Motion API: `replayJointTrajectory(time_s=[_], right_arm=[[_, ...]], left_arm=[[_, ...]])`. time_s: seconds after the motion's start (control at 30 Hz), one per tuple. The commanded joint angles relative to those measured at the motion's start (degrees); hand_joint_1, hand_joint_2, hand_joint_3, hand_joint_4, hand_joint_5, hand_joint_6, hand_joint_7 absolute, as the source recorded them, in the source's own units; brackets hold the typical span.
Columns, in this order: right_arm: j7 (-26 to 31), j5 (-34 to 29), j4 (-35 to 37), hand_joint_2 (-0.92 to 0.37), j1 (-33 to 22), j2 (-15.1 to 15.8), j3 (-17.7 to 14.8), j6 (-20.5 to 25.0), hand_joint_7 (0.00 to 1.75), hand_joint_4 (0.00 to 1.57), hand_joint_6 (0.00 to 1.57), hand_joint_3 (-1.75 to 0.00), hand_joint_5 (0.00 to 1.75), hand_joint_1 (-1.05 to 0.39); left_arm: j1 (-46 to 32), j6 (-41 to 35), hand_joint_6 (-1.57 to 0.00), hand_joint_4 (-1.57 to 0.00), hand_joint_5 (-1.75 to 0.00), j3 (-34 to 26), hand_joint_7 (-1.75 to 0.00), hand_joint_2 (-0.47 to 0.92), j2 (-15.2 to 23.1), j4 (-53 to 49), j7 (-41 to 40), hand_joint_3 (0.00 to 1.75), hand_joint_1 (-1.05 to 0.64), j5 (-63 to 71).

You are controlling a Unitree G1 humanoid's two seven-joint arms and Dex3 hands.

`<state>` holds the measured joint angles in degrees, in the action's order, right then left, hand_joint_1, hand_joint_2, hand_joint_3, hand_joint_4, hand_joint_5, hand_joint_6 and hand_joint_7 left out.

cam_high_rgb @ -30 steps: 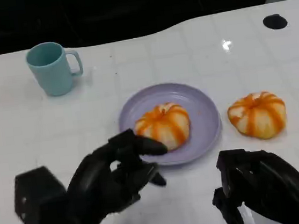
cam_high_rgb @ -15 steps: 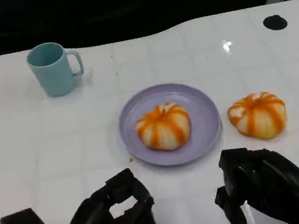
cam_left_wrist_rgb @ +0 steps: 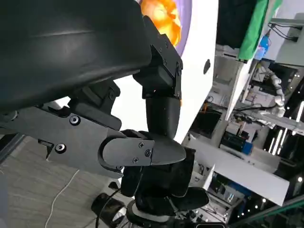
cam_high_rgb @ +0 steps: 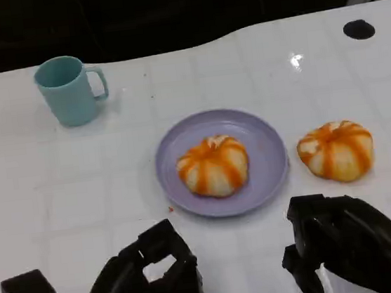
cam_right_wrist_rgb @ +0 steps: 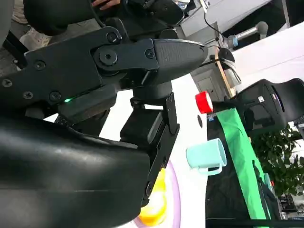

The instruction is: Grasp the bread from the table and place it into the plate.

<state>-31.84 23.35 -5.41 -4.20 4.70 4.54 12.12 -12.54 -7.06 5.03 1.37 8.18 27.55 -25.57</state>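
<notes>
Because the white table (cam_high_rgb: 39,200) carries everything, places are best read from its edges: the lilac plate (cam_high_rgb: 269,173) lies near the middle, a little toward the near edge. One orange-striped bread (cam_high_rgb: 213,166) already sits at its centre, while a second bread (cam_high_rgb: 336,149) lies on the bare table just beside the plate, toward the right edge, apart from its rim. That one looks like the piece left to move.

The right hand (cam_high_rgb: 344,242) hangs at the near edge, directly in front of the loose bread, probably staged there for a short reach. Its fingers are curled inward and hold nothing. The left hand (cam_high_rgb: 151,282) sits low at the near edge, in front of the plate's left side, fingers bent in and holding nothing, likely parked clear.

A teal mug (cam_high_rgb: 69,89) stands near the far left corner, handle toward the plate, and a small black disc (cam_high_rgb: 359,29) lies by the far right edge.
</notes>
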Motion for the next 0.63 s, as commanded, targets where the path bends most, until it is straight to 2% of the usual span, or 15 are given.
replayJointTrajectory(time_s=[0.03,0.63], right_arm=[[0.1,0.5,1.2,-0.92,0.7,-0.6,-0.2,-0.2,1.54,1.29,1.11,-0.33,1.62,-0.91],[0.8,-0.5,3.1,-0.92,1.4,-1.7,0.0,-1.5,1.58,1.29,1.1,-0.34,1.66,-0.92]], left_arm=[[0.9,2.9,-0.65,-0.89,-1.75,-1.1,-1.75,0.92,0.6,-1.6,1.5,0.31,-0.63,0.4],[2.4,5.8,-0.62,-0.85,-1.75,-3.2,-1.75,0.92,0.6,-4.9,3.5,0.33,-0.63,0.0]])
